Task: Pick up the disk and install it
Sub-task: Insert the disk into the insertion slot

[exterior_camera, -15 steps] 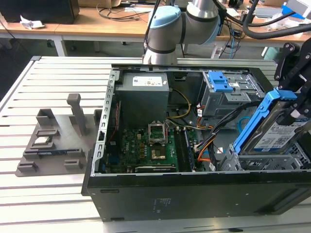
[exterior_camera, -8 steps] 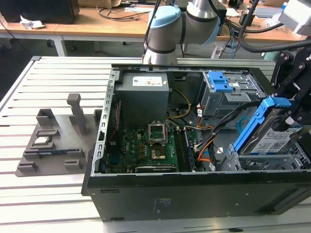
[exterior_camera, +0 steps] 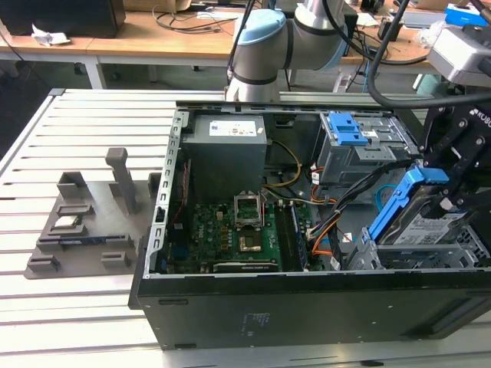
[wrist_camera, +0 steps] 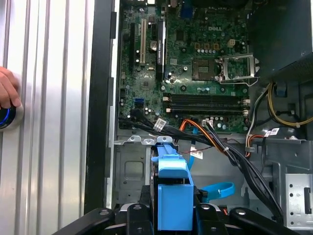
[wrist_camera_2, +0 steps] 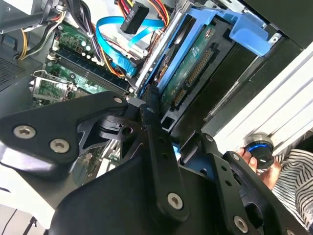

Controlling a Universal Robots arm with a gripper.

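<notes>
The disk (exterior_camera: 433,225), a silver drive in a blue bracket (exterior_camera: 399,203), hangs tilted over the metal drive bay (exterior_camera: 460,251) at the exterior view's right end of the open computer case. My black gripper (exterior_camera: 445,201) is shut on the disk from above. In the first wrist view the blue bracket (wrist_camera: 173,193) stands between my two fingers (wrist_camera: 131,211) above the grey bay floor (wrist_camera: 129,171). The second wrist view looks at the disk's green circuit underside (wrist_camera_2: 190,63), which has my gripper (wrist_camera_2: 171,122) closed on its edge.
Cable bundles (wrist_camera: 230,152) and a blue ribbon cable (wrist_camera_2: 110,36) run close to the bay. The motherboard (exterior_camera: 238,226) and power supply (exterior_camera: 226,149) fill the case's left half in the exterior view. A grey parts fixture (exterior_camera: 84,222) lies on the exterior view's left. A hand (wrist_camera: 6,90) rests on a blue-lit button (wrist_camera_2: 259,152).
</notes>
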